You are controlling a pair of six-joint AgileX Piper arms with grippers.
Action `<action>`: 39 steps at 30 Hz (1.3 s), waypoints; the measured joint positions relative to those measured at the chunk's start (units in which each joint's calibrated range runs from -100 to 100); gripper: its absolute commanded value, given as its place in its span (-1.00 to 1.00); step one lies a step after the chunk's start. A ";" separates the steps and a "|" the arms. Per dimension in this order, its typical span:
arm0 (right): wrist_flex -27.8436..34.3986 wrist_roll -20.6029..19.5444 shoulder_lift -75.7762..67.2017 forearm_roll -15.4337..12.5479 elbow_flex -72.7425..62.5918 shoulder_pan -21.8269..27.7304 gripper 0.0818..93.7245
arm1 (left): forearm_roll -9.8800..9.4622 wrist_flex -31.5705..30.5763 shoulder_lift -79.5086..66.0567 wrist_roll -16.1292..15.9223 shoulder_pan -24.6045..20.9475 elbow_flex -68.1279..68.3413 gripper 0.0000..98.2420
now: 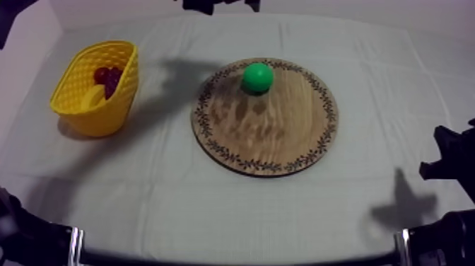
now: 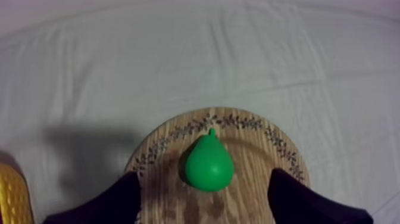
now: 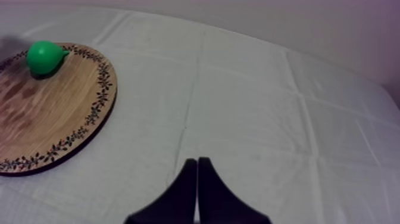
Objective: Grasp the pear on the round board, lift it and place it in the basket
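Grey-white cloth [image 1: 233,219] covered the surface. Over the board [image 2: 238,205] the left claw [image 2: 205,184] hovered, fingers [image 2: 119,196] apart and holding nothing, the pear [image 2: 208,167] straight ahead at its twelve o'clock. From above, the pear lay near the board's twelve o'clock. The basket [image 1: 92,117] stood well apart at the board's nine o'clock. Out toward three o'clock, the right claw [image 3: 197,164] sat with fingers together.

I judged this the approach, with no grasp yet made. Next, the left claw needed to advance, straddle the pear and close.

Count: one pear, one board, one basket and two claws. The basket held a banana [image 1: 92,97] and dark red fruit [image 1: 107,76] I could not count.
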 measured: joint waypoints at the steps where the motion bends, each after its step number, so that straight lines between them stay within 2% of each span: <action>1: 0.00 0.00 0.00 0.00 0.00 0.00 -0.99 | 0.07 0.18 0.34 0.14 0.01 0.00 0.60; 17: -0.01 0.00 0.00 0.00 0.00 0.00 -0.99 | 0.92 0.63 10.38 2.31 2.17 0.97 0.54; 31: -0.01 0.00 0.00 0.00 0.00 0.00 -0.99 | -0.52 -0.71 20.58 6.18 2.98 -6.49 0.50; 39: -0.01 0.00 0.00 0.00 0.00 0.00 -0.99 | -1.01 -2.09 25.47 6.61 2.59 -11.62 0.39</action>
